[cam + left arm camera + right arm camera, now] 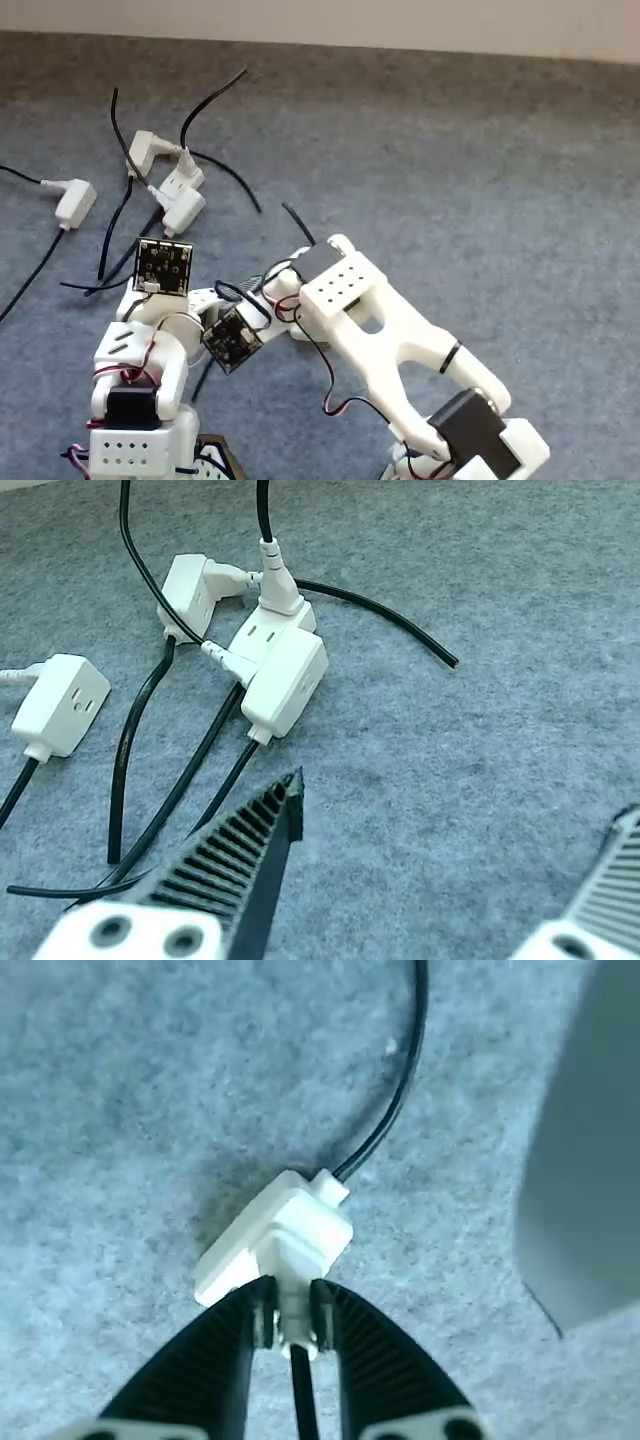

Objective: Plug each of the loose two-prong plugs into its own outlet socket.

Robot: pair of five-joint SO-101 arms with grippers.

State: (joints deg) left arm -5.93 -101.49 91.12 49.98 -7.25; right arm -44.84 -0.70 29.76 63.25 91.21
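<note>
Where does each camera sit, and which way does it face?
High view: fixed overhead, looking down on left arm, right arm and the outlets.
Left wrist view: on the left arm, facing the outlets past the open left fingers.
Right wrist view: on the right arm, facing the right fingers, shut on a plug at a socket.
High and left wrist views share the outlets.

White outlet sockets (285, 675), black cords (135, 750), black-ribbed left gripper (462, 795), seemingly flecked grey carpet (480, 730).
</note>
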